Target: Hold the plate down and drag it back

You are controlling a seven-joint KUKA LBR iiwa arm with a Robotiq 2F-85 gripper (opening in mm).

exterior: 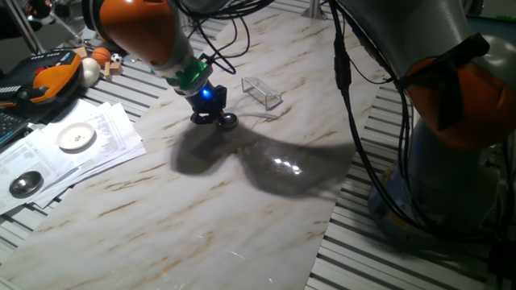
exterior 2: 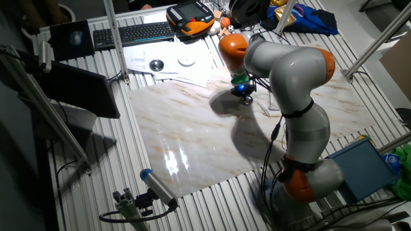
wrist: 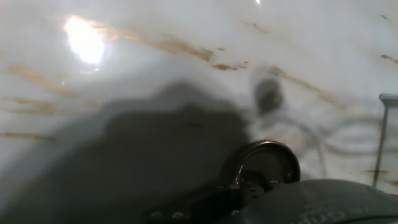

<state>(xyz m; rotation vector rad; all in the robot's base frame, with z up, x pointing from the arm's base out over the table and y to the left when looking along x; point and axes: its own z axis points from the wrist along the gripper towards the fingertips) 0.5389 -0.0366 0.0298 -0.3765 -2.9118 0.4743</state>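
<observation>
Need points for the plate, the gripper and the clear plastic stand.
plate (wrist: pixel 268 163): hand view, on its dark inner face inside the shiny rim.
gripper (exterior: pixel 206 118): one fixed view, at the fingertips, low over the marble top.
clear plastic stand (exterior: pixel 263 92): one fixed view, on its top face.

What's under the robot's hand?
A small dark plate with a shiny rim lies on the marble table, partly under the gripper. Most of its face and rim shows; the rest is covered, and whether the fingers touch it is hidden.

The plate lies on the table, touching the end effector.
</observation>
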